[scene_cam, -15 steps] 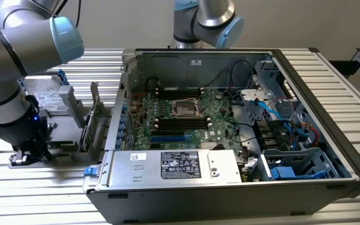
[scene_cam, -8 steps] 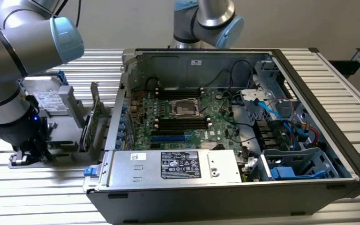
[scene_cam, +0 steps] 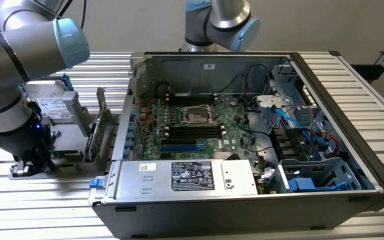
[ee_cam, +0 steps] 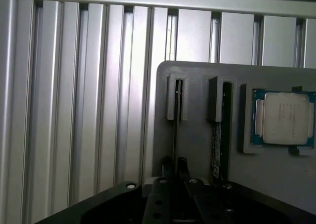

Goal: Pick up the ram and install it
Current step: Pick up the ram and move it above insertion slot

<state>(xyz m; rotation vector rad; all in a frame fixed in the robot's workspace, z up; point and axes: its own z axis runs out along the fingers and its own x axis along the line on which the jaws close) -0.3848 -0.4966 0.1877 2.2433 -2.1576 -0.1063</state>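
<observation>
Nearest the wrist camera, the hand is clenched on the ram, which stands edge-on in a slot of the gray holder, with a second stick in the neighbouring slot and a silver processor seated past that; the holder lies on the slatted surface. The exterior view adds what that close look lacks: the arm reaching down at the exterior view's left, an upright expansion card in the holder, and farther off the open computer case with its motherboard.
</observation>
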